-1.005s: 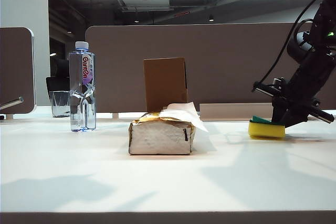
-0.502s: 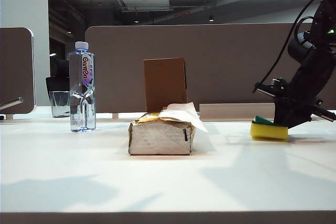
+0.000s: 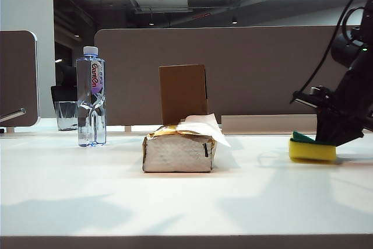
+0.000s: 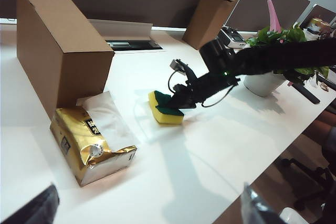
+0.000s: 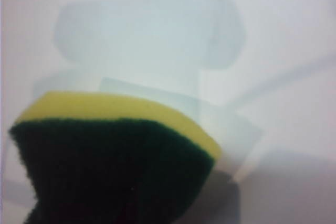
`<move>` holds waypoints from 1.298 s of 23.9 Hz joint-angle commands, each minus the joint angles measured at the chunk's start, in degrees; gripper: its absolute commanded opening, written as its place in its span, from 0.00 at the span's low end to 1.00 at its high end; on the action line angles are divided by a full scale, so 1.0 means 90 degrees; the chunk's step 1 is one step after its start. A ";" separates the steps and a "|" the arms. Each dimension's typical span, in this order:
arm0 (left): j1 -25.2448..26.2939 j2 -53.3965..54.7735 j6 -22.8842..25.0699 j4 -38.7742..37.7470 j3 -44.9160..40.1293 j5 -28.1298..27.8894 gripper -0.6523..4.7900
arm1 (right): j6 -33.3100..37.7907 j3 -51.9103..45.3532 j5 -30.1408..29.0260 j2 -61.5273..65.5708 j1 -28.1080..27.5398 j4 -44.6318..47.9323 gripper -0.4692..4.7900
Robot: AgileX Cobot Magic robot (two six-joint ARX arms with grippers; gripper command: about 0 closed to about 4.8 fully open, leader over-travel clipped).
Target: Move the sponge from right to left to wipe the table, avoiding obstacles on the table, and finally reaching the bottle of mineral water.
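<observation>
1. The right gripper (image 3: 333, 135) is squeezing the sponge (image 3: 312, 150) from the top, on its green side. The yellow side is lying flat on the desk (image 3: 186, 202), far over on the right.
2. The bottle of mineral water (image 3: 91, 96) is standing far away on the left. So the sponge is needing to go left, all the way across.
3. The tissue pack (image 3: 179, 150) is sitting in the middle, right between the sponge and the bottle. The cardboard box (image 3: 183, 93) is standing just behind it.
4. A straight path is looking blocked, I think. The front of the desk is looking bare, so going around in front of the tissue pack is looking like the easy way.
5. The sponge's long side is lying left to right in the exterior view.
6. The right arm is the near one. The left gripper (image 4: 149, 211) is hanging wide open, up above the desk, holding nothing.
</observation>
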 commanded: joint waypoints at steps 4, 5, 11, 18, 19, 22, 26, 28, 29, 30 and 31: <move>-0.0005 0.0002 0.0012 0.0058 0.0046 0.0163 1.00 | 0.0056 -0.1532 0.0221 -0.0590 0.0012 -0.0107 0.08; -0.0005 0.0002 0.0012 0.0058 0.0049 0.0163 1.00 | 0.0073 -0.1685 0.0221 -0.0692 0.0012 -0.0058 0.08; -0.0005 0.0000 0.0012 0.0058 0.0053 0.0165 1.00 | 0.0197 -0.2973 0.0219 -0.1625 0.0012 0.0333 0.08; -0.0005 -0.0002 0.0017 0.0058 0.0070 0.0211 1.00 | 0.0362 -0.4245 0.0172 -0.2895 0.0012 0.0481 0.08; -0.0005 -0.0002 0.0017 0.0058 0.0087 0.0211 1.00 | 0.0384 -0.4415 0.0175 -0.3089 0.0012 0.0488 0.08; -0.0005 -0.0002 0.0029 0.0109 0.0136 0.0221 1.00 | 0.0515 -0.4818 0.0172 -0.3568 0.0012 0.0491 0.08; -0.0005 -0.0005 0.0029 0.0153 0.0136 0.0282 1.00 | 0.0525 -0.5248 0.0177 -0.4172 0.0012 0.0311 0.08; -0.0005 -0.0005 0.0027 0.0151 0.0136 0.0282 1.00 | 0.0522 -0.5321 0.0175 -0.4296 0.0012 0.0226 0.08; -0.0007 -0.0007 0.0027 0.0151 0.0136 0.0284 1.00 | 0.0522 -0.5353 0.0182 -0.4345 0.0012 0.0199 0.08; -0.0005 -0.0007 0.0027 0.0151 0.0136 0.0306 1.00 | 0.0522 -0.5362 0.0182 -0.4364 0.0012 0.0185 0.08; -0.0005 -0.0007 0.0027 0.0151 0.0136 0.0306 1.00 | 0.0517 -0.5365 0.0180 -0.4364 0.0012 0.0165 0.08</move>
